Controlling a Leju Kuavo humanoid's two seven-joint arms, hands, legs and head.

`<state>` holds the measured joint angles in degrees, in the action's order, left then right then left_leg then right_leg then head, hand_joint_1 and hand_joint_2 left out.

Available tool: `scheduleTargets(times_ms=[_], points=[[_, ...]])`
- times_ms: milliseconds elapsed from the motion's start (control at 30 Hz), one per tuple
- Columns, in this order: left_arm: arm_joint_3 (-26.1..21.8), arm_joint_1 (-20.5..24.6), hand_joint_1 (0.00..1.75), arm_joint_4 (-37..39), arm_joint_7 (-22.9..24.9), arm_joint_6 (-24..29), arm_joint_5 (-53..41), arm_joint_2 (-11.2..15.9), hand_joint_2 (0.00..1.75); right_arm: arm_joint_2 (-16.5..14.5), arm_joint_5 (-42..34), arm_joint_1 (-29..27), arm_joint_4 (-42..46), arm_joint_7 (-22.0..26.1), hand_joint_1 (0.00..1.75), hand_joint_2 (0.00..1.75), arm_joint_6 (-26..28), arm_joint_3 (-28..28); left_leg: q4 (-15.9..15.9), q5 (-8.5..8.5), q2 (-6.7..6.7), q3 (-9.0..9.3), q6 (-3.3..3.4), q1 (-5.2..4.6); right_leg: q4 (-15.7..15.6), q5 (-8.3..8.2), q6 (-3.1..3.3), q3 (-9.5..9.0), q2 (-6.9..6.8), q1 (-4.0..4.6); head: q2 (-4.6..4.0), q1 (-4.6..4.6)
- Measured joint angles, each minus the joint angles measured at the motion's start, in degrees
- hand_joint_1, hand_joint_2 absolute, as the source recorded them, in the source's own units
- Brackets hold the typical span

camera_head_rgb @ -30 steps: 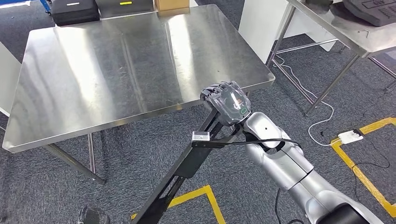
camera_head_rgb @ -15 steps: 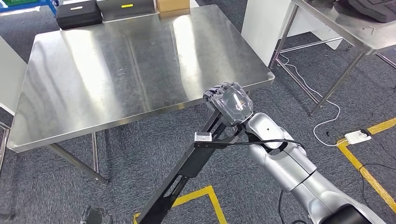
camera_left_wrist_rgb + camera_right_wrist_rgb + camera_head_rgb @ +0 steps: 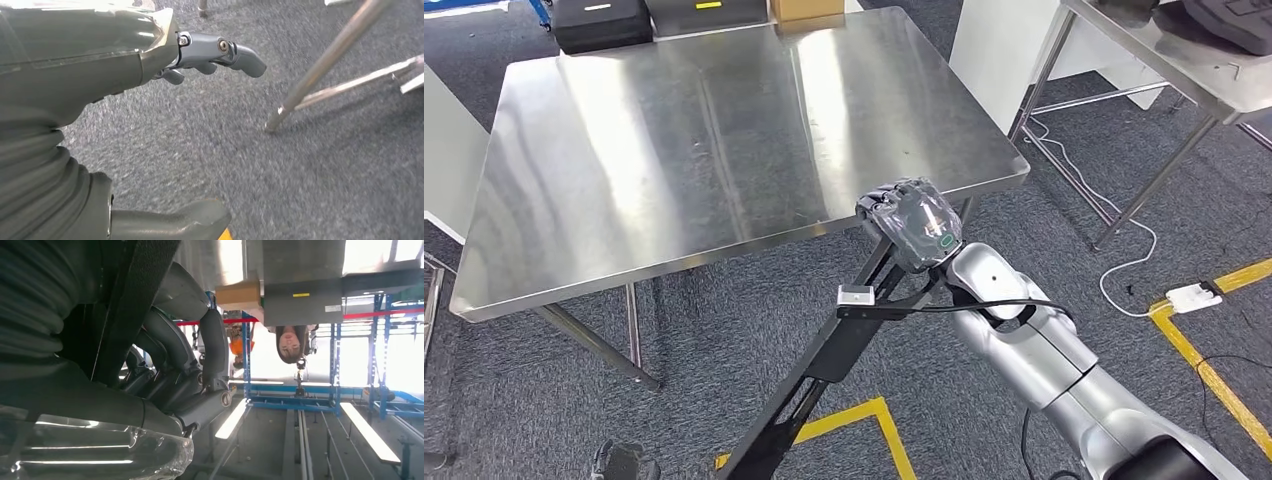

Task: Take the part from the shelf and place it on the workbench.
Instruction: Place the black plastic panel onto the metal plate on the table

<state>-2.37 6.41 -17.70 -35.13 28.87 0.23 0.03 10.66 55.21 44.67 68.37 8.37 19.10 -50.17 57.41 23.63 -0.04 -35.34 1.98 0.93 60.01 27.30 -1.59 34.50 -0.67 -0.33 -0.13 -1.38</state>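
Note:
The part is a long black metal frame (image 3: 824,365). My right hand (image 3: 911,224) grips its upper end, and the frame slants down to the lower left over the carpet. The hand hovers just in front of the steel workbench (image 3: 674,150), near its front right edge. In the right wrist view the dark fingers (image 3: 175,375) curl around the black bar (image 3: 135,300). My left hand (image 3: 150,100) hangs over the grey carpet, its fingers (image 3: 235,50) apart and holding nothing.
Black cases (image 3: 599,20) and a cardboard box (image 3: 807,8) stand at the workbench's far edge. A second steel table (image 3: 1169,80) and a white cabinet (image 3: 994,50) are at the right. Cables, a white power strip (image 3: 1192,297) and yellow tape (image 3: 864,415) lie on the floor. A person (image 3: 290,342) stands among blue shelves.
The whole picture has shifted a little to the right, so the camera has moved. My right hand keeps its grip on the frame, close to the workbench's front edge.

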Motion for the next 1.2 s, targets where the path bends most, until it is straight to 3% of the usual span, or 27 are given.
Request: scheduleTargets(times_ms=[100, 133, 167, 200, 267, 333, 467, 533, 600, 633, 667, 700, 767, 833, 967, 1033, 1133, 1167, 1200], points=[[0.03, 0.08, 0.00, 0.00, 0.02, 0.00, -0.08, 0.02, 1.75, 0.31, 0.11, -0.25, 0.03, -0.02, 1.62, 1.75, 0.02, -0.06, -0.09, -0.02, -0.53, 0.06, 0.69, -0.06, 11.51, 4.34, 0.33, 5.78, 0.30, -0.21, 0.00, 0.10], [0.04, 0.07, 0.00, 0.00, 0.04, 0.00, -0.08, -0.01, 1.75, 0.41, 0.20, -0.42, 0.03, -0.03, 1.62, 1.75, 0.01, -0.10, -0.08, 0.00, -0.80, 0.05, 0.72, -0.12, 13.75, 4.80, 0.18, 7.04, 0.37, -0.23, 0.00, 0.09], [0.06, 0.06, 0.00, 0.00, 0.06, 0.00, -0.08, -0.05, 1.75, 0.51, 0.29, -0.55, 0.02, -0.03, 1.62, 1.75, -0.01, -0.13, -0.06, 0.00, -1.10, 0.07, 0.73, -0.16, 13.74, 4.38, -0.10, 7.19, 0.43, -0.22, 0.00, 0.11], [0.08, 0.06, 0.00, 0.00, 0.08, 0.00, -0.08, -0.10, 1.75, 0.61, 0.38, -0.62, 0.02, -0.02, 1.62, 1.75, -0.04, -0.13, -0.04, 0.01, -1.41, 0.12, 0.72, -0.20, 11.39, 3.12, -0.42, 6.16, 0.48, -0.23, 0.00, 0.12], [0.14, 0.07, 0.00, 0.00, 0.10, 0.00, -0.08, -0.19, 1.75, 0.80, 0.50, -0.60, 0.08, -0.02, 1.62, 1.75, -0.10, -0.09, 0.09, 0.10, -1.94, 0.20, 0.54, -0.33, 2.77, -0.29, -0.77, 1.98, 0.81, -0.21, 0.00, 0.15], [0.25, 0.07, 0.00, 0.00, 0.13, 0.01, -0.07, -0.24, 1.75, 0.89, 0.61, -0.54, 0.17, -0.02, 1.62, 1.75, -0.16, -0.08, 0.23, 0.22, -2.23, 0.13, 0.14, -0.56, -2.52, -2.16, -0.42, -0.60, 1.06, -0.11, 0.00, 0.12], [0.54, -0.01, 0.00, 0.00, 0.19, 0.06, -0.06, -0.21, 1.75, 0.88, 1.26, -0.50, 0.28, -0.03, 1.62, 1.75, -0.26, -0.08, 0.90, 0.84, -1.94, -0.31, -1.07, -0.31, -3.09, -2.63, 0.84, -0.86, 0.78, -0.41, 0.00, 0.07], [0.62, 0.03, 0.00, 0.00, 0.20, 0.10, -0.06, -0.17, 1.75, 0.83, 1.38, -0.47, 0.43, -0.04, 1.62, 1.75, -0.26, -0.09, 5.49, 3.78, -1.01, -2.37, -1.71, -0.14, -3.29, -2.80, 1.55, -0.98, 0.61, -0.67, 0.00, -0.08], [0.68, 0.05, 0.00, 0.00, 0.24, 0.13, -0.06, -0.16, 1.75, 0.84, 1.46, -0.57, 0.50, -0.04, 1.62, 1.75, -0.27, -0.12, 13.19, 7.44, -0.47, -6.01, -2.23, -0.09, -3.28, -2.77, 1.84, -0.97, 0.45, -0.61, 0.00, -0.17], [0.70, 0.02, 0.00, 0.00, 0.26, 0.13, -0.06, -0.16, 1.75, 0.85, 1.51, -0.66, 0.50, -0.04, 1.62, 1.75, -0.30, -0.13, 15.85, 8.22, -0.37, -7.36, -2.38, -0.04, -3.27, -2.76, 1.85, -0.97, 0.34, -0.58, 0.00, -0.16], [0.72, -0.01, 0.00, 0.00, 0.28, 0.13, -0.06, -0.16, 1.75, 0.87, 1.55, -0.75, 0.50, -0.05, 1.62, 1.75, -0.32, -0.13, 16.49, 7.88, -0.27, -7.74, -2.46, 0.01, -3.26, -2.74, 1.85, -0.97, 0.24, -0.57, 0.00, -0.16], [0.73, -0.01, 0.00, 0.00, 0.28, 0.14, -0.06, -0.14, 1.75, 0.88, 1.57, -0.81, 0.50, -0.06, 1.62, 1.75, -0.34, -0.11, 14.76, 6.49, -0.16, -6.93, -2.45, 0.08, -3.25, -2.72, 1.84, -1.02, 0.14, -0.57, 0.00, -0.16], [0.74, 0.07, 0.00, 0.00, 0.29, 0.16, -0.06, -0.08, 1.75, 0.90, 1.68, -0.83, 0.56, -0.13, 1.62, 1.75, -0.36, 0.01, 6.98, 2.79, 0.59, -3.00, -2.27, 0.16, -3.22, -2.65, 1.75, -1.17, -0.03, -0.48, 0.00, -0.17], [0.79, 0.23, 0.00, 0.00, 0.30, 0.18, -0.06, -0.02, 1.75, 0.96, 1.78, -0.79, 0.64, -0.21, 1.62, 1.75, -0.36, 0.20, 1.38, 0.96, 1.13, -0.18, -1.79, 0.01, -3.15, -2.50, 1.47, -1.16, -0.21, -0.05, 0.00, -0.08], [0.94, 0.36, 0.00, 0.00, 0.31, 0.20, -0.06, -0.02, 1.75, 1.09, 1.81, -0.81, 0.73, -0.24, 1.62, 1.75, -0.35, 0.41, 0.12, 0.51, 0.48, 0.33, -0.25, -0.33, -2.28, -1.85, 0.61, -0.85, -0.64, 0.37, 0.00, 0.12], [0.98, 0.45, 0.00, 0.00, 0.31, 0.20, -0.07, -0.06, 1.75, 1.26, 1.83, -0.80, 0.80, -0.27, 1.62, 1.75, -0.35, 0.60, -0.26, 0.18, 0.18, 0.58, 0.52, -0.15, 2.25, 0.43, 0.65, 1.15, -0.26, 0.34, 0.00, 0.19], [1.05, 0.55, 0.00, 0.00, 0.33, 0.28, -0.11, -0.04, 1.75, 1.67, 1.95, -1.12, 0.81, -0.51, 1.62, 1.75, -0.31, 0.73, -0.24, 0.12, -0.55, 0.47, 0.89, -0.18, 13.46, 4.86, 0.51, 6.49, 0.37, 0.12, 0.00, 0.21], [1.10, 0.55, 0.00, 0.00, 0.34, 0.32, -0.13, -0.02, 1.75, 1.83, 2.03, -1.31, 0.80, -0.59, 1.62, 1.75, -0.26, 0.76, -0.22, 0.11, -0.85, 0.44, 0.90, -0.19, 14.81, 5.08, 0.18, 7.19, 0.45, 0.07, 0.00, 0.23], [1.19, 0.55, 0.00, 0.00, 0.35, 0.34, -0.15, -0.02, 1.75, 2.00, 2.11, -1.44, 0.81, -0.64, 1.62, 1.75, -0.20, 0.83, -0.21, 0.11, -1.16, 0.47, 0.89, -0.19, 13.69, 4.32, -0.25, 6.70, 0.46, -0.03, 0.00, 0.24]])
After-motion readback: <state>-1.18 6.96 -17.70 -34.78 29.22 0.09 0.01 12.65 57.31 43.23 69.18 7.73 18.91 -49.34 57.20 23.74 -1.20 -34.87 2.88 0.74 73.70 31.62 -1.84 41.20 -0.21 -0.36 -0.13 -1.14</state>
